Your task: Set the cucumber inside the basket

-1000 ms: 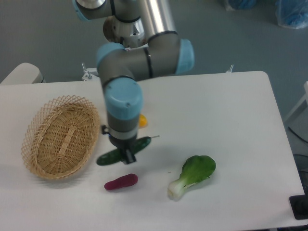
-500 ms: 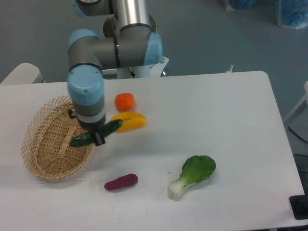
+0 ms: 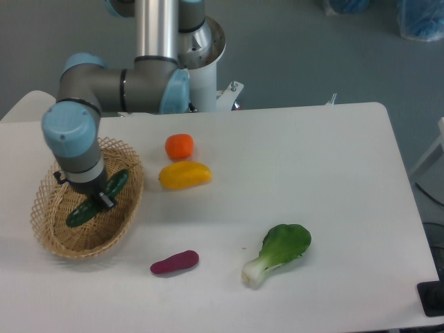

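Note:
The dark green cucumber (image 3: 82,211) hangs tilted over the inside of the tan wicker basket (image 3: 48,232) at the table's left. My gripper (image 3: 102,199) is shut on the cucumber's middle, directly above the basket's centre. The cucumber's lower left end is close to the basket floor; I cannot tell whether it touches.
An orange round fruit (image 3: 180,146) and a yellow pepper (image 3: 184,175) lie right of the basket. A purple sweet potato (image 3: 174,262) lies at the front. A bok choy (image 3: 278,251) lies front right. The arm (image 3: 125,83) reaches over the table's back left.
My gripper has carried the cucumber left, from the table's middle front to over the basket. The orange fruit and yellow pepper, hidden by the arm before, now show.

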You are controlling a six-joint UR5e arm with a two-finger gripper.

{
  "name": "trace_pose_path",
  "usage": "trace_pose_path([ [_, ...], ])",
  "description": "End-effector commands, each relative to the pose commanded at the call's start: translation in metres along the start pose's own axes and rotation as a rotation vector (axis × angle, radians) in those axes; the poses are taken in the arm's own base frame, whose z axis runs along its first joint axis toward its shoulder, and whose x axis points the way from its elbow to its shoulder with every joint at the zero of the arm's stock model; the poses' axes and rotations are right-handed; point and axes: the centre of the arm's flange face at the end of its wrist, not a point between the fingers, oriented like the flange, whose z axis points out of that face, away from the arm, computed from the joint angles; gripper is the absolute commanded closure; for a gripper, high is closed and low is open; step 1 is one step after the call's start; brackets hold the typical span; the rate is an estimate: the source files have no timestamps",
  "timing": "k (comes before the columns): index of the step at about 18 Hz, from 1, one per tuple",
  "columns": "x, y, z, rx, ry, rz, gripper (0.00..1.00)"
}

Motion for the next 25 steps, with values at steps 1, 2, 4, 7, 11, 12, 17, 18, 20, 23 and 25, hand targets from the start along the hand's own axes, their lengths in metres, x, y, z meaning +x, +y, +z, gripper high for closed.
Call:
trace_pose_path([
  [1, 0.003, 0.0, 0.003, -0.004, 0.003, 0.004, 0.58],
  [2, 0.005, 0.002, 0.007, -0.009, 0.007, 0.005, 0.47],
  [4, 0.008, 0.003, 0.015, -0.019, 0.012, 0.016, 0.12],
  [7, 0.01, 0.001, 0.018, -0.007, -0.004, 0.023, 0.0],
  [11, 0.006, -0.001, 0.006, 0.011, -0.018, 0.031, 0.0],
  [12, -0.002, 0.0, 0.002, 0.017, -0.025, 0.024, 0.0],
  [17, -0.076, 0.028, -0.022, 0.044, -0.057, 0.041, 0.0],
  [18, -0.089, 0.031, -0.028, 0.049, -0.063, 0.04, 0.0],
  [20, -0.117, 0.046, -0.037, 0.057, -0.078, 0.043, 0.0],
  [23, -0.162, 0.071, -0.054, 0.069, -0.104, 0.1, 0.0],
  [25, -0.195, 0.092, -0.053, 0.047, -0.084, 0.136, 0.0],
])
